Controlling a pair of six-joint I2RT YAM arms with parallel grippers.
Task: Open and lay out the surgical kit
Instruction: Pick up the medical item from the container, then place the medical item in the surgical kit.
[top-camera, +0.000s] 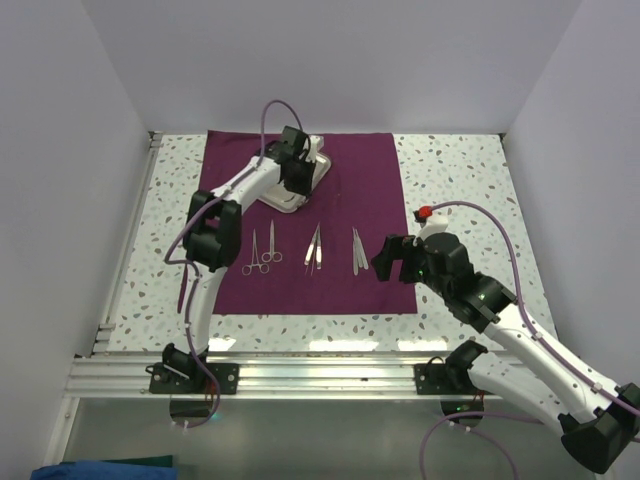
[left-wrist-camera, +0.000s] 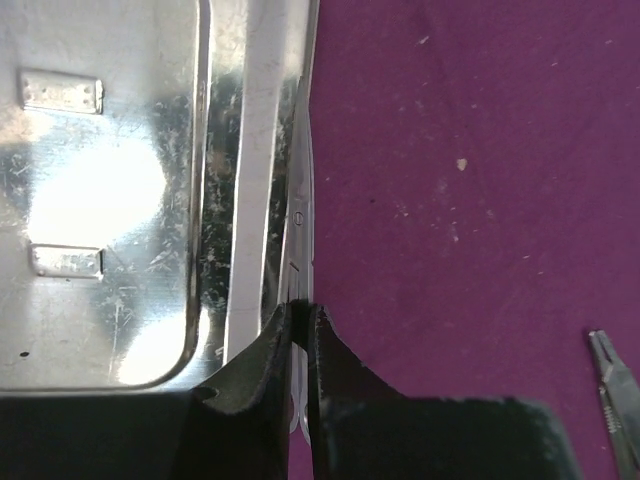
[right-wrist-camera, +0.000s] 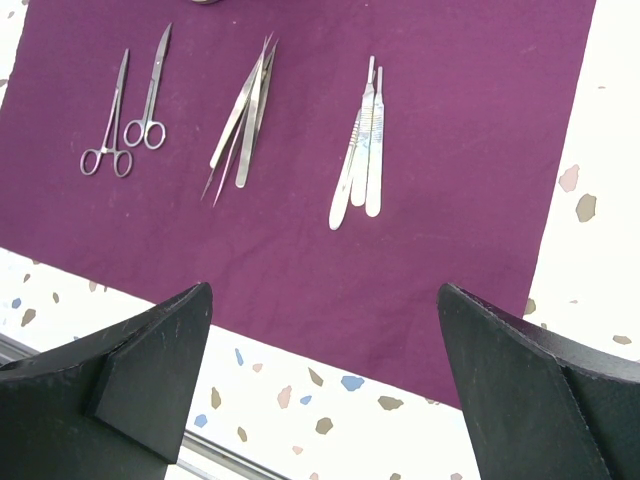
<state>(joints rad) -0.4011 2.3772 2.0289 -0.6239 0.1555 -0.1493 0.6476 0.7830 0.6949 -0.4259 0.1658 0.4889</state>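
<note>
While my right gripper hangs wide open above the near edge of the purple cloth, scalpel handles, tweezers and ring-handled forceps lie from twelve round to ten o'clock; farther off, my left gripper pinches a thin metal instrument beside the steel tray's rim, basin at ten o'clock

The tray is polished metal, mirror-bright, with fine scratches and scuffs across its floor and rim. The cloth is matt purple fabric, finely woven and dotted with pale lint. The scissors, tweezers and scalpel handles are smooth silvery metal with a satin sheen. The table looks like smooth speckled terrazzo. The fingers are matt black, faintly grainy.
</note>
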